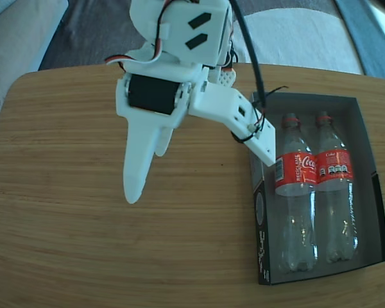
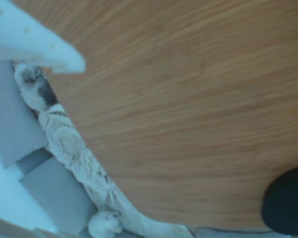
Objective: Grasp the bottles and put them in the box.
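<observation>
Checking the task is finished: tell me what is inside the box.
The box holds two bottles side by side, necks pointing away. The arm hides its far-left corner.

In the fixed view we see the box [image 1: 366,160] at the right side of the table [image 1: 83,244], near its right edge. Two bottles [image 1: 296,192] [image 1: 335,186] lie side by side inside it, touching, necks toward the far wall. The gripper [image 1: 147,173] hangs over the bare tabletop, left of the box.

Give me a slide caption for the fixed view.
Both bottles lie side by side in the box; the gripper hangs empty over the table.
</observation>
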